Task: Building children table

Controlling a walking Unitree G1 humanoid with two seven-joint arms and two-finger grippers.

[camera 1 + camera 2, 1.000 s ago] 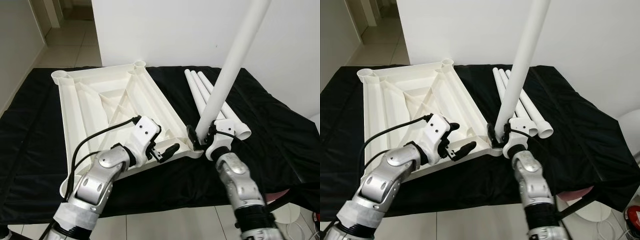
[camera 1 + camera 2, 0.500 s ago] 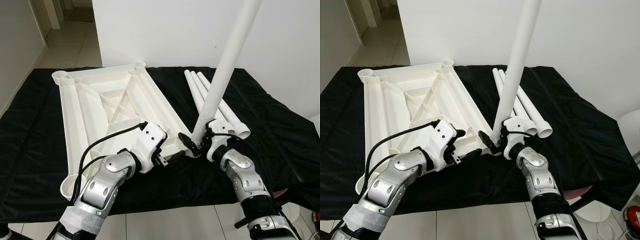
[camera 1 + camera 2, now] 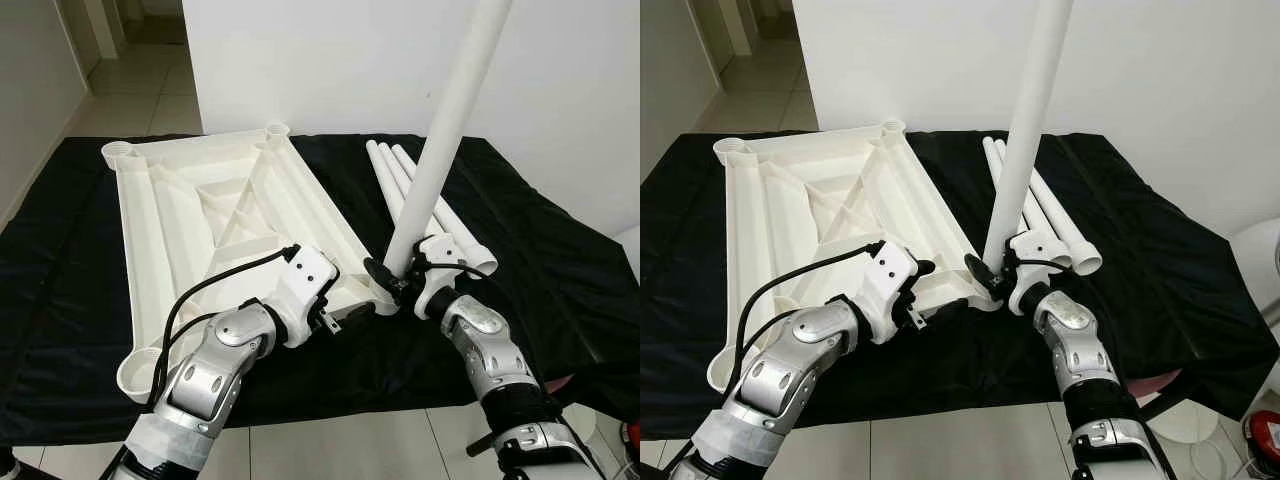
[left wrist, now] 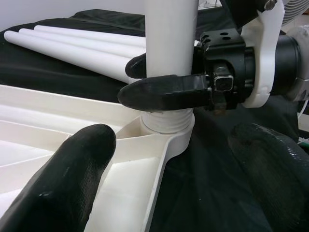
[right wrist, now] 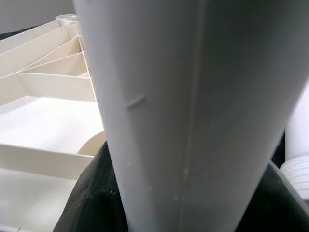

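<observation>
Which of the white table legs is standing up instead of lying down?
The table leg held by the right end effector stands up, its bottom end in the tabletop's corner socket. The three other legs lie flat on the black cloth.

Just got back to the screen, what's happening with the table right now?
The right pincer grips a white leg standing in the near corner socket of the upside-down tabletop. The left pincer rests open at the tabletop's near edge beside that socket. Three more legs lie on the black cloth.
</observation>
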